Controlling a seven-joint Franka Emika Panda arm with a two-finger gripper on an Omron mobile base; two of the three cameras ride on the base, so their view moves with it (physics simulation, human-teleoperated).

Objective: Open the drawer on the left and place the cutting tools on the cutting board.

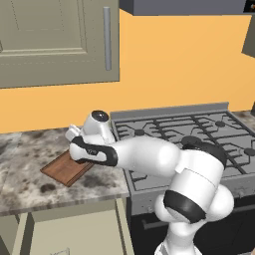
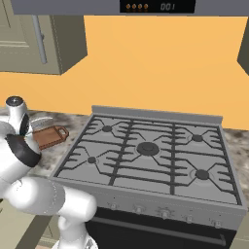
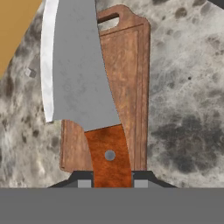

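Observation:
My gripper (image 3: 111, 180) is shut on the reddish-brown handle of a broad-bladed knife (image 3: 75, 74). The knife hangs just above the reddish-brown cutting board (image 3: 132, 87), and its silver blade juts past the board's left edge toward the looped handle end. In the left base view the board (image 1: 62, 172) lies on the mottled counter under my hand (image 1: 75, 134). From the right base view the board (image 2: 51, 137) shows beside the stove, with the blade (image 2: 41, 120) over it. The drawer (image 1: 122, 224) stands pulled open below the counter. I see no green-handled tool.
A gas stove (image 1: 199, 134) with dark grates sits right of the board. A beige wall cabinet (image 1: 55, 40) with a vertical silver handle (image 1: 106, 37) hangs above the counter. The orange wall lies behind. My forearm reaches across the counter's front.

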